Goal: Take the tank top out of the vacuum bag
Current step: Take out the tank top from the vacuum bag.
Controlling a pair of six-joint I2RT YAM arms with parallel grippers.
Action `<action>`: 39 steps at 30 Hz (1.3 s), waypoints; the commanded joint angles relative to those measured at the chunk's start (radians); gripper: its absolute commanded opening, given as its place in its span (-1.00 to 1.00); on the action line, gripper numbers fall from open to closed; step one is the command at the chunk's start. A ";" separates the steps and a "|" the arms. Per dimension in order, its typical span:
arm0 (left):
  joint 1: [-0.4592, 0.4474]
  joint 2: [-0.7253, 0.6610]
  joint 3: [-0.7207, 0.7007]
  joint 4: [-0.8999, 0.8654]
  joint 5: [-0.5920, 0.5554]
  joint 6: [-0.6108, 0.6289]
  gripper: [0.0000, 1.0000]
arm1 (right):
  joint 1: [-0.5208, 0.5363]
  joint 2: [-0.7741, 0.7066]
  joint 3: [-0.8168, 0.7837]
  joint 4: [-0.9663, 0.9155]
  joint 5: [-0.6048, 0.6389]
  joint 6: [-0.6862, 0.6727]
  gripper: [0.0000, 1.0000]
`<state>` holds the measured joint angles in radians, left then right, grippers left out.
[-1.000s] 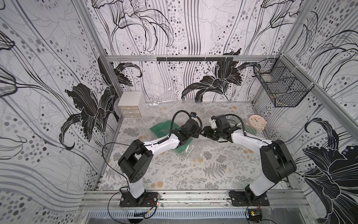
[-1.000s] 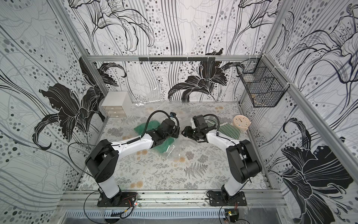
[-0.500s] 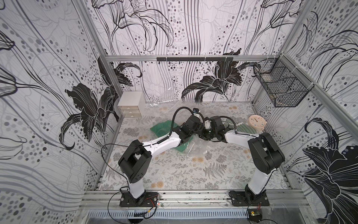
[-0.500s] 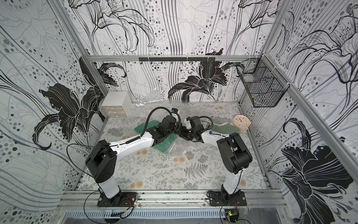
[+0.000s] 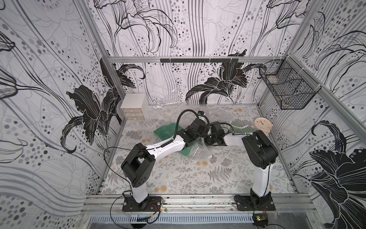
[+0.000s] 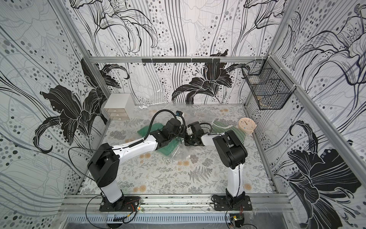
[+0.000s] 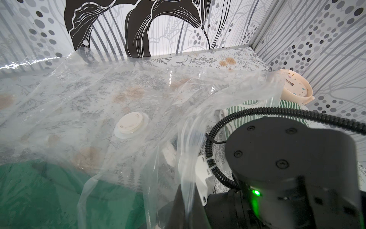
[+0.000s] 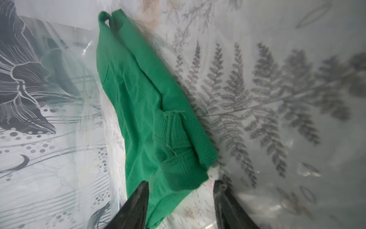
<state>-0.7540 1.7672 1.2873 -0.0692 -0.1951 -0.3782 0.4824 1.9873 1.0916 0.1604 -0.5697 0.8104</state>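
Observation:
The striped tank top [image 5: 240,128] [image 6: 222,126] lies flat on the table by the clock, behind my right arm, with neither gripper touching it. The clear vacuum bag [image 5: 198,151] spreads over the table's middle and back, its white valve [image 7: 131,124] facing up. My left gripper [image 7: 185,190] is shut on a fold of the bag's film and holds it up. My right gripper [image 8: 181,188] is open, low under the raised film, with the edge of a plain green shirt [image 8: 150,111] [image 5: 165,131] between its fingers [image 8: 142,192].
A white drawer unit [image 5: 134,107] stands at the back left. A beige clock [image 5: 262,125] sits by the right wall, under a black wire basket [image 5: 287,89] hung on that wall. Both arms meet at the table's middle, wrists almost touching.
My right arm has swung left and down, bringing its gripper low under the bag's raised edge. The left gripper keeps its hold and has barely moved.

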 commanded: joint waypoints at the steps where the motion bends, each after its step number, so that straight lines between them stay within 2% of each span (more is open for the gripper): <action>1: -0.003 -0.051 0.023 0.038 -0.027 0.001 -1.00 | 0.004 0.015 0.012 -0.140 0.112 -0.049 0.19; 5: -0.005 -0.046 0.028 0.039 -0.023 -0.003 -1.00 | 0.005 0.054 0.029 -0.099 0.055 -0.044 0.28; 8: -0.006 -0.039 0.029 0.042 -0.021 -0.008 -1.00 | 0.005 0.091 0.054 -0.058 0.011 -0.043 0.28; 14: -0.011 -0.022 0.044 0.036 -0.007 -0.011 -1.00 | 0.008 0.180 0.106 -0.017 -0.047 -0.022 0.15; 16: -0.013 -0.015 0.047 0.030 -0.005 -0.010 -1.00 | 0.011 0.202 0.121 -0.015 -0.058 -0.020 0.04; 21: -0.013 -0.005 0.032 0.032 -0.009 -0.013 -1.00 | 0.016 0.183 0.123 -0.039 -0.044 -0.047 -0.67; 24: -0.012 0.003 0.019 0.038 -0.011 -0.019 -1.00 | 0.016 0.149 0.116 -0.059 -0.032 -0.069 -0.99; 32: -0.005 0.028 -0.010 0.026 -0.042 -0.019 -1.00 | 0.016 0.017 0.036 -0.066 0.001 -0.097 -1.00; 39: -0.001 0.053 -0.047 0.049 -0.045 -0.012 -1.00 | 0.004 -0.129 -0.074 -0.068 0.096 -0.105 -1.00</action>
<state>-0.7601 1.8019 1.2591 -0.0616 -0.2207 -0.3908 0.4904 1.9251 1.0458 0.1162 -0.5262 0.7322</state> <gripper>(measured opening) 0.047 0.070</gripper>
